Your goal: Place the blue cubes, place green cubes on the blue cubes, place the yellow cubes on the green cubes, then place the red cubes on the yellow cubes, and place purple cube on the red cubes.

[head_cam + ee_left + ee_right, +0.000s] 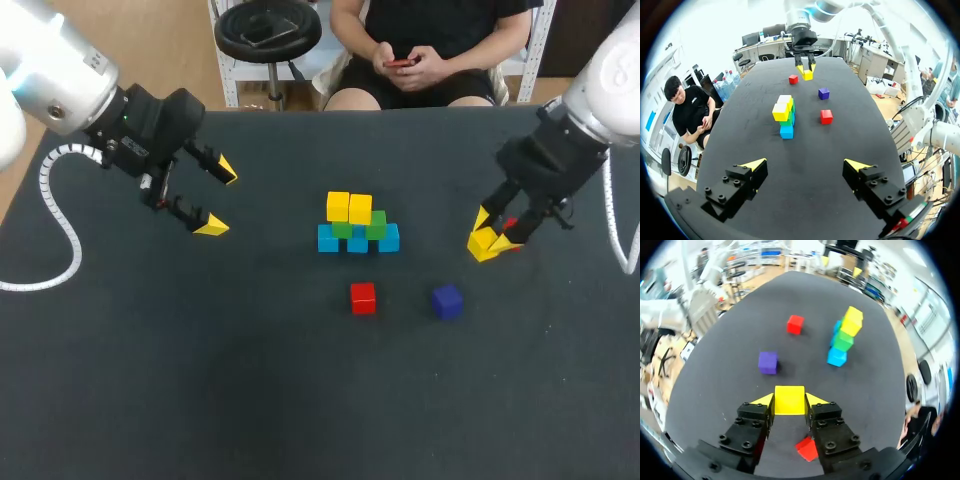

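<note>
Three blue cubes (357, 243) in row at counter (200, 380) centre, two green cubes (376, 224) on them, two stacked yellow cubes (349, 207) on top. My right claw (487, 240) near counter's right edge, clamped on held yellow cube (789, 400); near red cube (807, 448) on counter just under my fingers. Loose red cube (363, 297) and purple cube (447, 300) lie apart, between stack and counter's near edge. My left claw (218, 198) spread wide, over counter's left part, gripping nothing.
</note>
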{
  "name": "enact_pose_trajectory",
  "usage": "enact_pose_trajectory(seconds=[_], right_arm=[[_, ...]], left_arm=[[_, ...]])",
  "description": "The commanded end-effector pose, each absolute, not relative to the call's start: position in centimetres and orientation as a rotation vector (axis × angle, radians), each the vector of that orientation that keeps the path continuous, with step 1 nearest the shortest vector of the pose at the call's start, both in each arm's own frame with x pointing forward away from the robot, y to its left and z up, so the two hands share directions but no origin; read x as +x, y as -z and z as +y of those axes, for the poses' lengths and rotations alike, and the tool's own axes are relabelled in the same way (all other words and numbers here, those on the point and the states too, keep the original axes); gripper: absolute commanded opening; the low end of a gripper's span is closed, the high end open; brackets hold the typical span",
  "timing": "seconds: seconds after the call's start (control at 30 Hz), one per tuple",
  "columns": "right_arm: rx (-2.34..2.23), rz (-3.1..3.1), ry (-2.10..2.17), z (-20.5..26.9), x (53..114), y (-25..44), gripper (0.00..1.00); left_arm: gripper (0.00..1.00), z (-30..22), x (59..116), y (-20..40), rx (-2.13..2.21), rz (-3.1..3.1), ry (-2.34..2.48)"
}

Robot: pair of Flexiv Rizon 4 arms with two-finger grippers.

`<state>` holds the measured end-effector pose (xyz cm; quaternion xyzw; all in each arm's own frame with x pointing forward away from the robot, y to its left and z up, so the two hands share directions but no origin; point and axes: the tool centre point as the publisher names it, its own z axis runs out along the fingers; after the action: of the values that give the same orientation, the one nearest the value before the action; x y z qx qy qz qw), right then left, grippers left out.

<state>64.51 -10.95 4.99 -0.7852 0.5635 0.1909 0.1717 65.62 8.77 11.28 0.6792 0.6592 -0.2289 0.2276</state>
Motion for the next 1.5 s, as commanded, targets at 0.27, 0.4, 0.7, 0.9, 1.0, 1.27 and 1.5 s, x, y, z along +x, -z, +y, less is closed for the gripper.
enact_pose_trajectory(seconds=[0.27,0.4,0.7,0.9,1.0,1.27,1.5], right_arm=[[-1.975,1.914,-0.319,-7.6,65.6,-5.6,0.00],[-1.923,1.930,-0.359,-6.6,66.9,-5.6,0.00],[-1.878,1.955,-0.427,-5.2,69.7,-5.8,0.00],[-1.860,1.965,-0.431,-3.6,70.6,-6.3,0.00],[-1.859,1.951,-0.425,-2.6,70.8,-6.6,0.00],[-1.856,1.927,-0.439,-0.7,70.7,-6.6,0.00],[-1.841,1.937,-0.441,0.2,70.8,-6.5,0.00]], left_arm=[[1.00,8.9,65.6,-11.2,1.871,1.810,0.631],[1.00,8.9,65.6,-11.2,1.871,1.810,0.631],[1.00,8.9,65.6,-11.2,1.871,1.810,0.631],[1.00,8.9,65.6,-11.2,1.871,1.810,0.631],[1.00,8.9,65.6,-11.2,1.871,1.810,0.631],[1.00,8.9,65.6,-11.2,1.871,1.810,0.631],[1.00,8.9,65.6,-11.2,1.871,1.810,0.631]])
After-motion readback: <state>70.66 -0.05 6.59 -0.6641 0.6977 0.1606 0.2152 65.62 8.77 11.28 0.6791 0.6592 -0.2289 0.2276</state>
